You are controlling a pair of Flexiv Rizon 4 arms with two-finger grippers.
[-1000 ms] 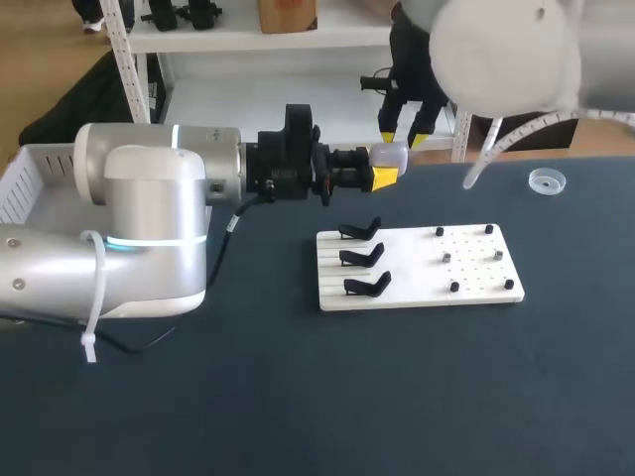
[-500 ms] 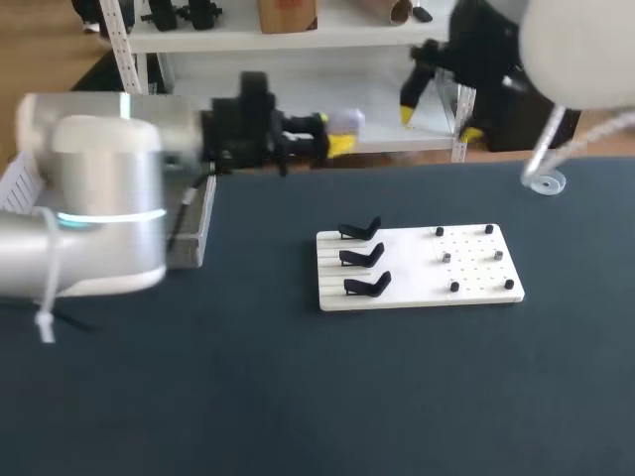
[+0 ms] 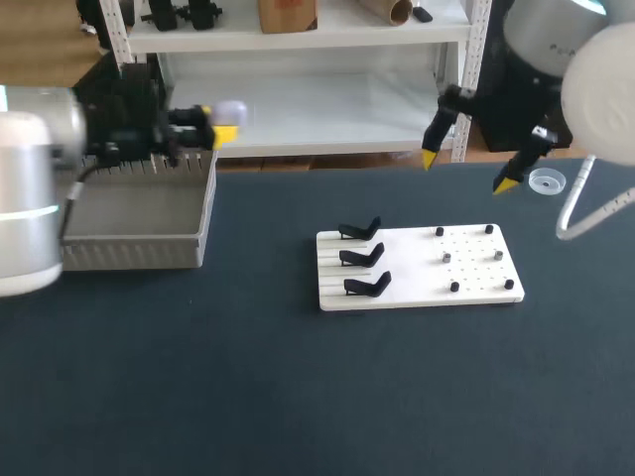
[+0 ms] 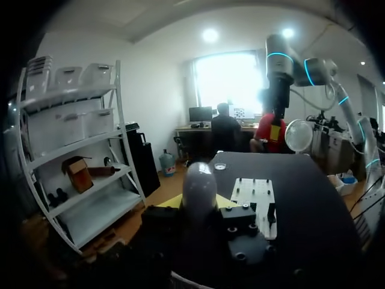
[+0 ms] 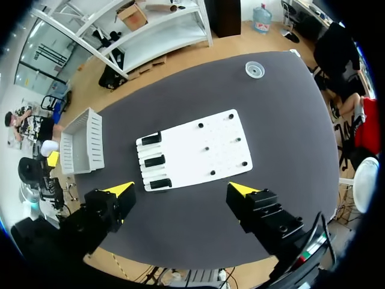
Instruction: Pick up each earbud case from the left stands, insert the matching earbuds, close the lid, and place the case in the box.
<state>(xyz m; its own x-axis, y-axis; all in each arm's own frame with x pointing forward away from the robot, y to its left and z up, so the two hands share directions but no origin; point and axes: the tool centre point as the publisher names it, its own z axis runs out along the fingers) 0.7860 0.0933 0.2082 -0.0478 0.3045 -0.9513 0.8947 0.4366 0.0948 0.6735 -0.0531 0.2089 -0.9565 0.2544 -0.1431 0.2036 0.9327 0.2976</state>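
Case (image 3: 231,109), pale and rounded, sits clamped between the yellow tips of my left gripper (image 3: 216,123). I see it held in the air over the far right corner of the grey box (image 3: 139,248), at the left of the table (image 3: 298,397). At mid-table lies the white board (image 3: 417,293), with three black stands (image 3: 362,256) in a column on its left half and small dark pieces (image 3: 446,257) dotted over its right half. My right gripper (image 3: 466,171) hangs above the table's far edge beyond the board, its fingers spread wide and holding nothing. Just right of it, a small clear dish (image 3: 547,181) rests on the table.
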